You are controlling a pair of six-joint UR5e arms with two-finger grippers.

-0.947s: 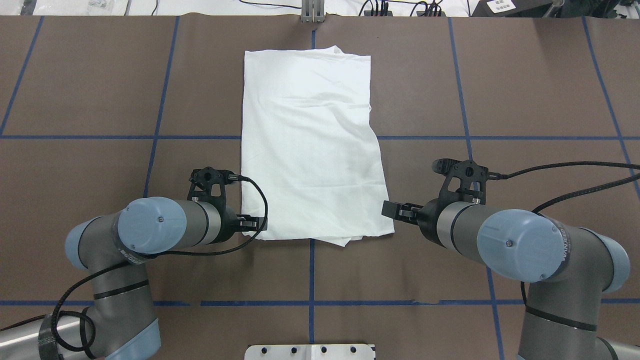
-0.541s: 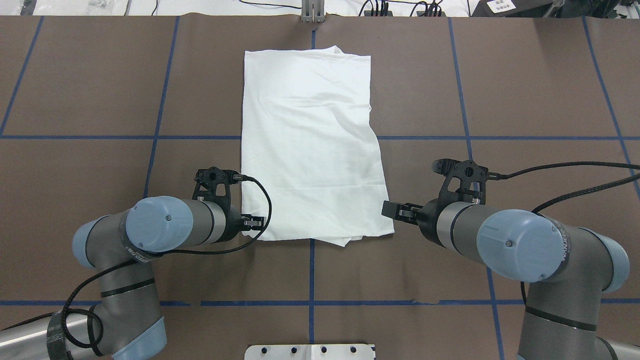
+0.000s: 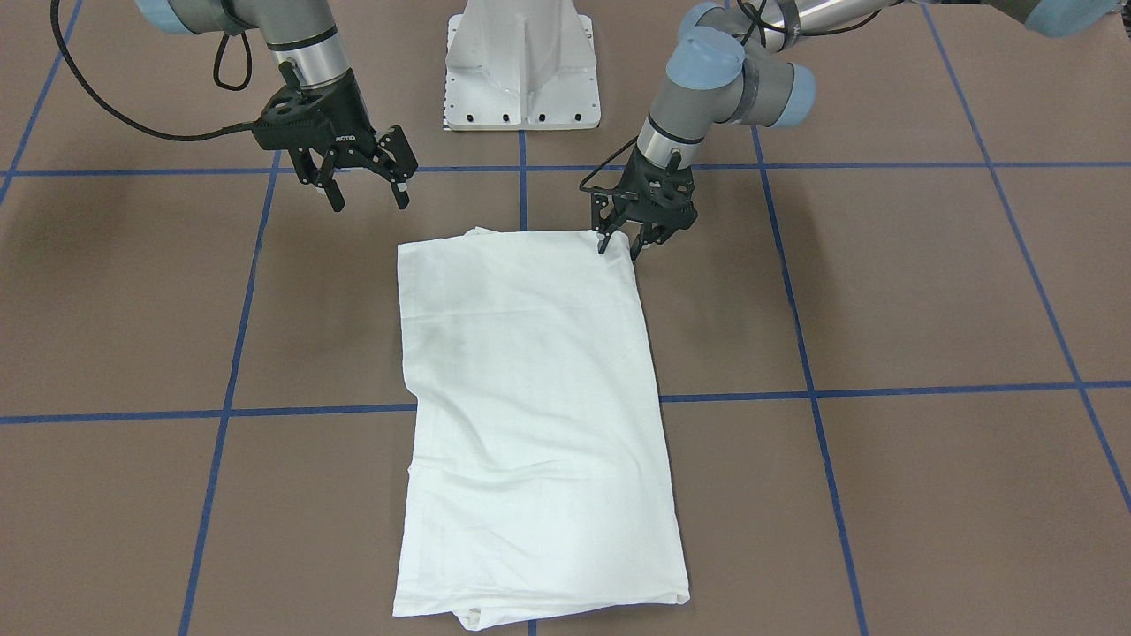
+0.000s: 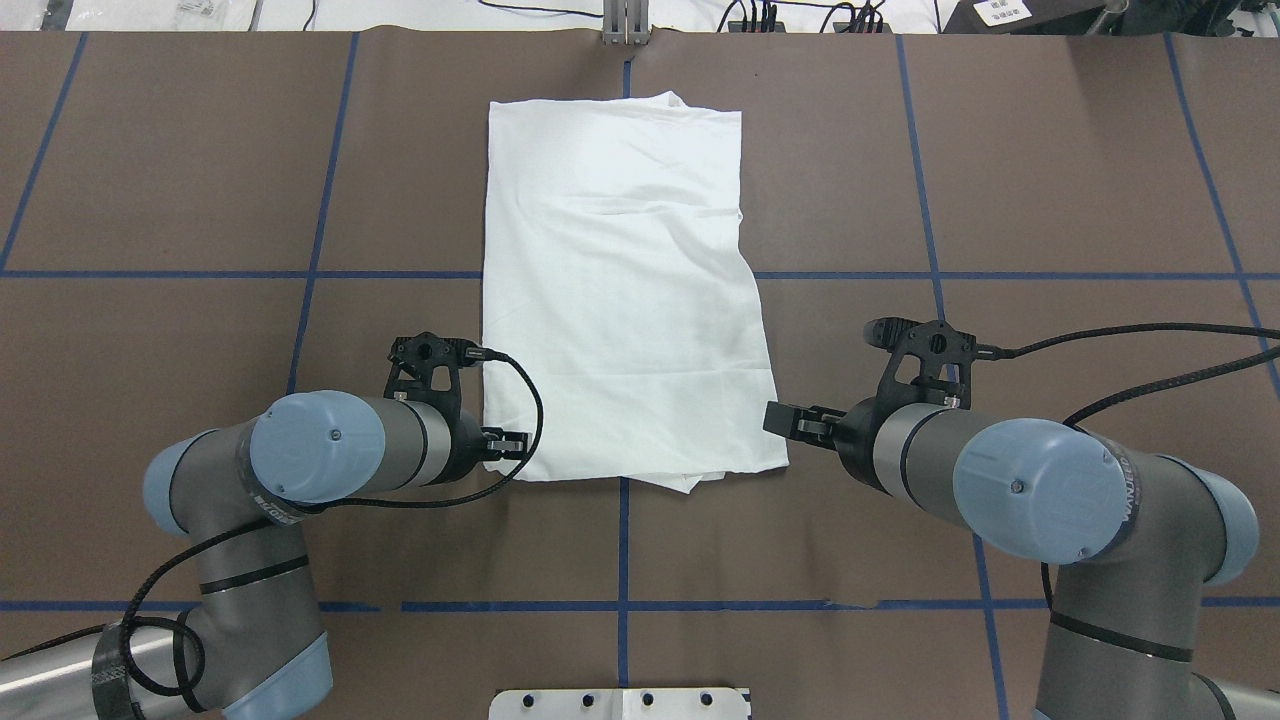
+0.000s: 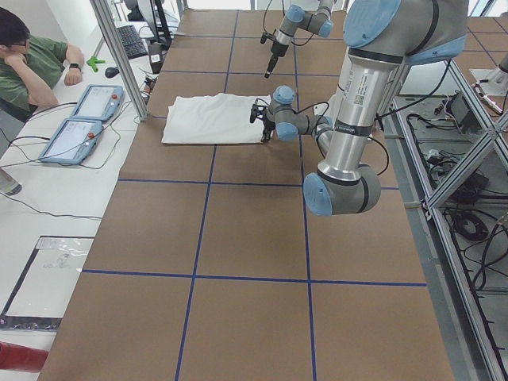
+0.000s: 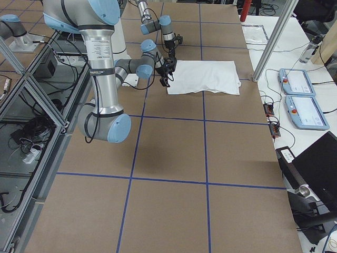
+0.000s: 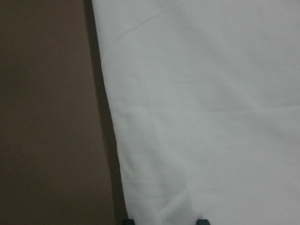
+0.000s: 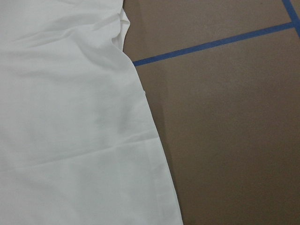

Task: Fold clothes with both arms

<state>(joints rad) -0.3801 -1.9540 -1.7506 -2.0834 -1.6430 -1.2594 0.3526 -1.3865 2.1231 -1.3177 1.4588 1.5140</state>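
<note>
- at the middle of the brown table [image 4: 1050, 180], the white shirt [image 4: 620, 290] lies flat, folded into one long panel that runs away from the robot across a blue tape line [image 4: 880, 275].
- its far end is square. at the near edge a small under-layer juts out past the hem, close to the centre line.
- light creases cross the panel around its middle.
- left gripper [image 3: 618, 253]: lowered onto the shirt's near corner on the robot's left. its fingers stand a little apart and straddle the cloth edge.
- left wrist view: two fingertips [image 7: 201, 221] show at the bottom edge, with flat white cloth between them and bare table to one side.
- right gripper [image 3: 371, 204]: fingers spread wide, raised off the table, near the other near corner but not touching the shirt.
- right wrist view: shirt edge, bare table and a tape line only.
- white pedestal base [image 3: 522, 62] stands between the arms.
- a seated person [image 5: 32, 63] is at the side bench.
</note>
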